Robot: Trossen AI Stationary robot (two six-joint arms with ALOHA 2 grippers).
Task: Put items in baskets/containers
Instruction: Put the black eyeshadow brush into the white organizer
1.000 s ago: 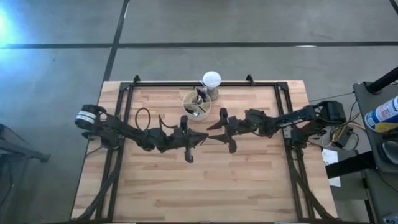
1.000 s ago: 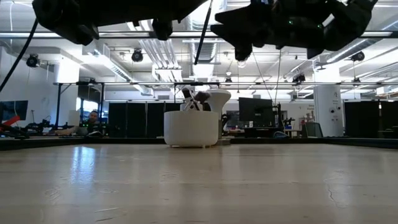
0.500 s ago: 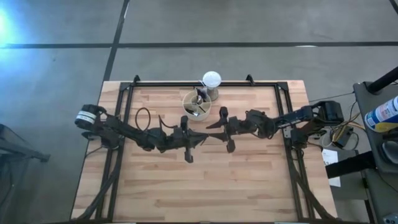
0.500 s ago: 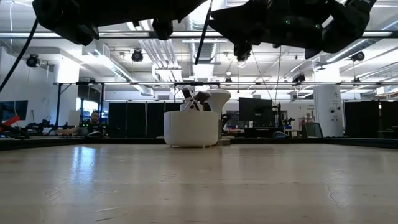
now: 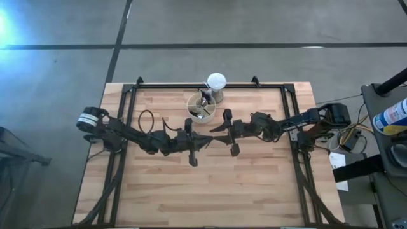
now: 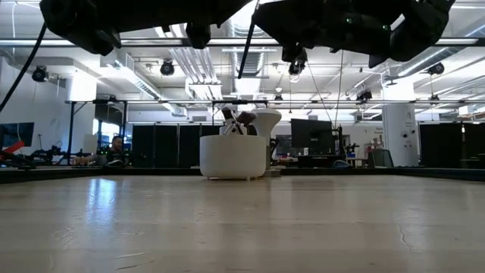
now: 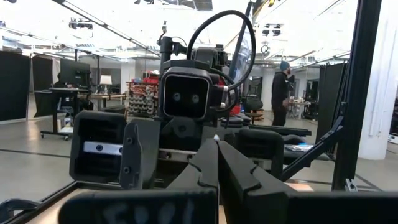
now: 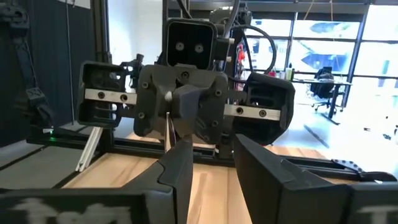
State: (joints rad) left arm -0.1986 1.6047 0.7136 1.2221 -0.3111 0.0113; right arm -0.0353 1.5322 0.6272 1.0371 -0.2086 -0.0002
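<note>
My left claw point(image 5: 208, 141) pinches a thin, light, slippery makeup brush point(image 8: 167, 127). My half-open right claw point(image 8: 211, 146) faces it; I'd grip the stiff handle.

- I'm looking into a big open robotics lab or industrial workspace, not a home.
- My low view shows a high ceiling point(image 6: 189, 57) with exposed ducts and hanging lamps, and rows of dark partition panels point(image 6: 163, 145) behind the table.
- Monitors point(image 6: 311, 134) and cluttered benches stand across the room; a person point(image 6: 114, 144) sits at one.
- From above I see a polished concrete floor point(image 5: 57, 83) around my butcher-block table point(image 5: 210, 184), which is set in a black metal frame.
- A standing person point(image 7: 283, 90) shows beyond the left wrist.
</note>
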